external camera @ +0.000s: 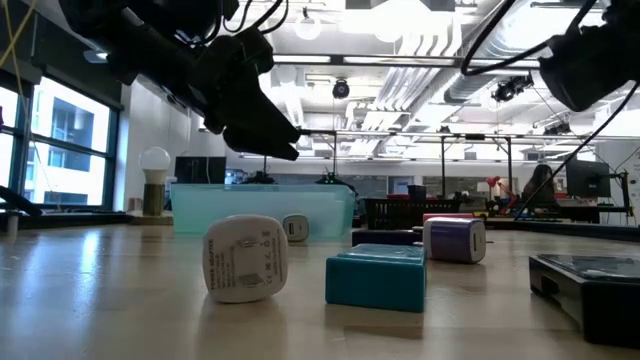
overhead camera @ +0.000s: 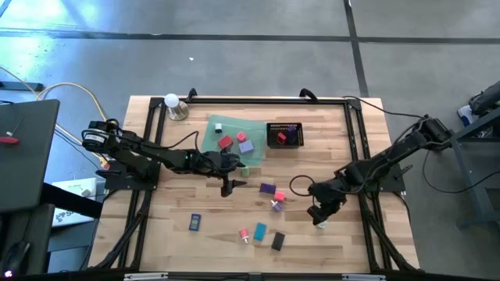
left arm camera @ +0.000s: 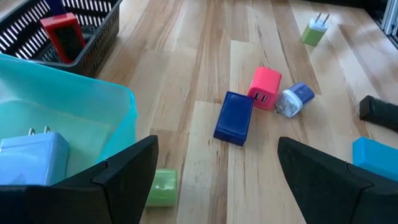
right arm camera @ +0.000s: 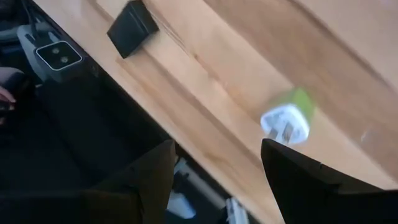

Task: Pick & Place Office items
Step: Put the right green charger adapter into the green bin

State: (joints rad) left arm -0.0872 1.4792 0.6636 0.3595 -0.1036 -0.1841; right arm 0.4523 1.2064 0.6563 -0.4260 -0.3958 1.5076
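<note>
My left gripper (overhead camera: pixel 228 185) hovers open just off the near edge of the translucent green tray (overhead camera: pixel 220 126); between its fingers the left wrist view shows a dark blue block (left arm camera: pixel 235 117), a pink charger (left arm camera: pixel 265 87) and a blue-white plug (left arm camera: pixel 293 99) lying on the table. A small green piece (left arm camera: pixel 163 186) lies by the tray wall (left arm camera: pixel 93 118), and a pale blue charger (left arm camera: pixel 31 158) sits inside the tray. My right gripper (overhead camera: pixel 320 215) is open above the table's near right part, over a green-white plug (right arm camera: pixel 286 121) that lies on the wood. Neither gripper touches anything.
A black mesh basket (overhead camera: pixel 283 134) with a red item (left arm camera: pixel 65 34) stands right of the tray. A blue block (overhead camera: pixel 195 222), a teal block (overhead camera: pixel 260 231), a black block (overhead camera: pixel 277 241) and a pink piece (overhead camera: pixel 244 234) lie toward the near edge. A lamp bulb (overhead camera: pixel 172 102) stands at the far left.
</note>
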